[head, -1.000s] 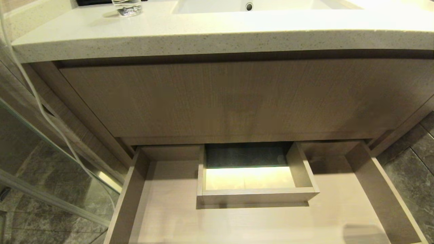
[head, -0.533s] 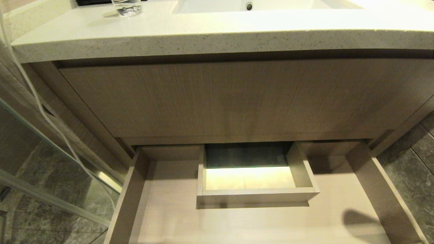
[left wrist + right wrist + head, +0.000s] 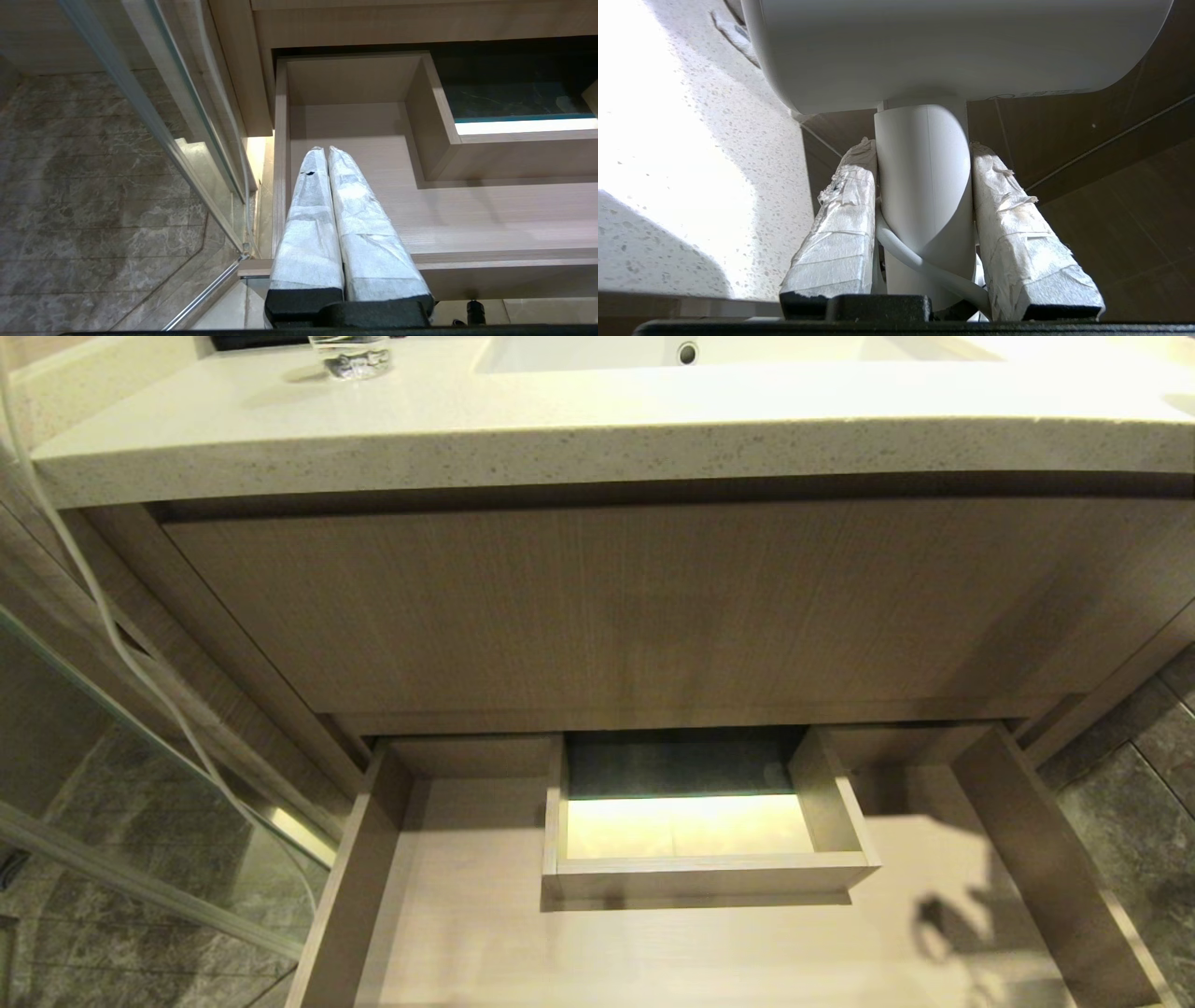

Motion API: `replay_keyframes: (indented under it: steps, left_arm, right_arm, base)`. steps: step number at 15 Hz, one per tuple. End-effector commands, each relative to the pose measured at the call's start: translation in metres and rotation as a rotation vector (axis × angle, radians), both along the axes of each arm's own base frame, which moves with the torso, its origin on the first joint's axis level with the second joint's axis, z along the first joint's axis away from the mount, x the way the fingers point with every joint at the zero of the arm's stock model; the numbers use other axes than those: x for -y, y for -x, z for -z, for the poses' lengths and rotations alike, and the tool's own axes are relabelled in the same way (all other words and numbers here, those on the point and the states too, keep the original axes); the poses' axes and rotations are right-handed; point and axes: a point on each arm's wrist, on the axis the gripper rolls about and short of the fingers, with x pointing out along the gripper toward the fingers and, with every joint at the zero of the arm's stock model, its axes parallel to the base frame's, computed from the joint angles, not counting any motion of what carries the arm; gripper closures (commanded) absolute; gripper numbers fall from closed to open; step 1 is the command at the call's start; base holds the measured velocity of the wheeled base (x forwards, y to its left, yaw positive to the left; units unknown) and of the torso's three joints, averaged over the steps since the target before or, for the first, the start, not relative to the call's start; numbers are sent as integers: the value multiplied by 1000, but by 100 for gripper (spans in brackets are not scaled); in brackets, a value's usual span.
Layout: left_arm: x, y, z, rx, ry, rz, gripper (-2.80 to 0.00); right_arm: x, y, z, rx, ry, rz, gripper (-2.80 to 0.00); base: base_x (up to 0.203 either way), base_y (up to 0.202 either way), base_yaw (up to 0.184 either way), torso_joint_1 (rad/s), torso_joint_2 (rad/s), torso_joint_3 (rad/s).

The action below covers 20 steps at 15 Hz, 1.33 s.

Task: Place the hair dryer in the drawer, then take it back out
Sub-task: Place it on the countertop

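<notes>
The right gripper [image 3: 924, 186] has its taped fingers [image 3: 840, 224] clamped on the white handle of the hair dryer [image 3: 924, 56], barrel sitting above the fingers, a loop of cord [image 3: 915, 261] crossing the handle low down between them. It is beside the speckled counter [image 3: 668, 140], outside the head view; only a shadow falls on the floor of the drawer [image 3: 653, 952] toward its right side.

Risk one: that smooth, round handle could twist or slide in the grip if the barrel's weight swings, though the hold is high on the handle. Risk two: the loose cord may snag on the drawer's right wall [image 3: 1046, 859] or on the boxed cut-out [image 3: 709, 873] in the middle on the way in. Risk three: the barrel could clip the counter edge [image 3: 597, 457], which overhangs the open drawer.

The left gripper [image 3: 327, 154] hangs idle over the drawer's left compartment, fingers pressed together, holding nothing.
</notes>
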Motion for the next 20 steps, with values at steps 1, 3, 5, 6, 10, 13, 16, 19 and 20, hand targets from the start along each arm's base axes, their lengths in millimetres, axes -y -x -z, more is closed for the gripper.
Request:
replay_keyframes:
  steps: [1,3,5,6,10,13,16,19,20]
  left_arm:
    - [0,0,0,0,0,-1,0]
    - [0,0,0,0,0,0,0]
    - [0,0,0,1,0,0,0]
    - [0,0,0,0,2,0,0]
    - [0,0,0,1,0,-1,0]
    - [0,0,0,0,2,-1,0]
    - [0,0,0,1,0,0,0]
    - [0,0,0,0,0,0,0]
    - [0,0,0,0,0,-1,0]
  right_arm:
    - [7,-36,16,-73,-25,-27,0]
    - [6,-47,21,-84,-27,-63,0]
    - [8,-57,29,-128,-11,-129,0]
    - [9,-61,34,-146,-9,-147,0]
    - [12,-72,46,-181,-13,-171,0]
    - [14,-80,52,-200,-20,-174,0]
    - [15,-84,55,-215,-25,-179,0]
    - [15,-86,56,-215,-26,-181,0]
    - [14,-86,54,-207,-24,-182,0]
  base:
    - [0,0,0,0,0,0]
    - [0,0,0,0,0,0]
    - [0,0,0,0,0,0]
    - [0,0,0,0,0,0]
    - [0,0,0,0,0,0]
    - [0,0,0,0,0,0]
    - [0,0,0,0,0,0]
    - [0,0,0,0,0,0]
    - [0,0,0,0,0,0]
